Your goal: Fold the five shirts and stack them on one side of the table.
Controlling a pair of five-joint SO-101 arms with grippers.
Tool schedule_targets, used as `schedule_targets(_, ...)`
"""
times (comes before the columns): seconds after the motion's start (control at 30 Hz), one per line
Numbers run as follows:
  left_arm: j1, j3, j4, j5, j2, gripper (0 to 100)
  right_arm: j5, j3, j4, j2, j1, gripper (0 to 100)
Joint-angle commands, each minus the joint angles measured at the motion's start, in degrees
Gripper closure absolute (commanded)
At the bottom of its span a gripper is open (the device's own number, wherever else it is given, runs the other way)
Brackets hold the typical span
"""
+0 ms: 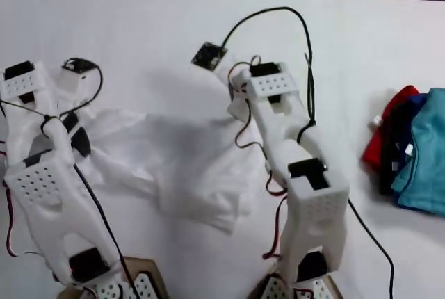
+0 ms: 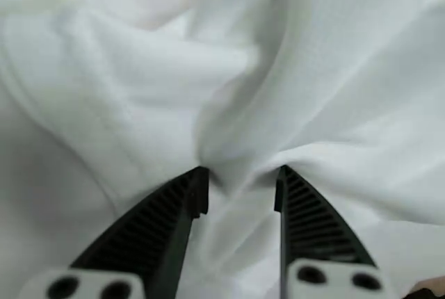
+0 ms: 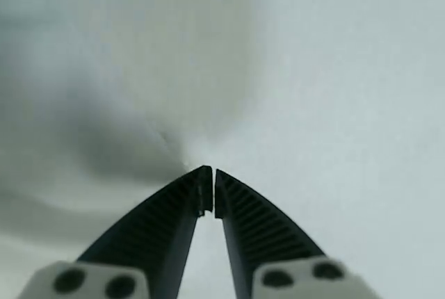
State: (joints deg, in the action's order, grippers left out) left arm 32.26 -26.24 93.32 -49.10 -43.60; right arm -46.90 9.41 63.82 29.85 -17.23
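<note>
A white table takes up nearly the whole scene. Spread across its middle lies a white shirt, rumpled and not yet folded, and reaching from one arm to the other.

The left arm rises from the near edge and bends over the shirt's left end. The right arm stands just beside the shirt's right edge and leans towards the far side of the table.

Well apart from them, at the table's right edge, sits a pile of shirts: a red one nearest the arms, a black one next to it, then a dark blue one, and a teal one outermost, all overlapping.

The left gripper is released, its jaws spread, and a raised fold of the shirt bunches up right at the gap between its tips. From above it sits low on the cloth.

The right gripper is clenched down to a thin slit, its tips pressing onto white cloth that puckers there. I cannot tell whether any cloth is caught. From above it sits at the shirt's far right corner.

A black cable loops over the table behind the right arm, ending at a small dark board.
</note>
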Motion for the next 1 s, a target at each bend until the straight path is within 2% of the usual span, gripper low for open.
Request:
schedule_targets(0.0,-0.62,-0.22,-0.79,0.00,3.60,82,-1.32,5.27,1.19,1.45,1.36,97.8)
schedule_targets(0.13,-0.62,-0.31,-0.79,-0.09,3.60,82,-1.85,8.00,2.33,3.65,2.51,97.8)
schedule_targets(0.27,-0.53,-0.31,-0.79,-0.18,3.60,82,0.97,12.04,13.58,0.75,0.75,95.9)
schedule_targets(0.33,-0.62,-0.31,-0.79,-0.18,3.60,82,4.66,14.42,18.33,-2.59,-0.31,87.2)
schedule_targets(0.43,-1.14,-0.31,-0.88,-0.18,3.60,82,5.89,14.24,21.85,-6.02,-2.24,70.7)
schedule_targets(0.5,-1.32,-1.10,-0.79,0.00,3.60,82,6.24,11.43,23.78,-5.85,-4.44,67.2)
schedule_targets(0.67,-1.14,-4.62,0.70,0.09,3.60,82,7.30,2.90,19.56,-4.09,-7.08,69.5)
schedule_targets(0.97,-1.14,-6.81,2.90,0.00,3.25,82,8.35,0.97,11.82,0.92,-2.07,69.7)
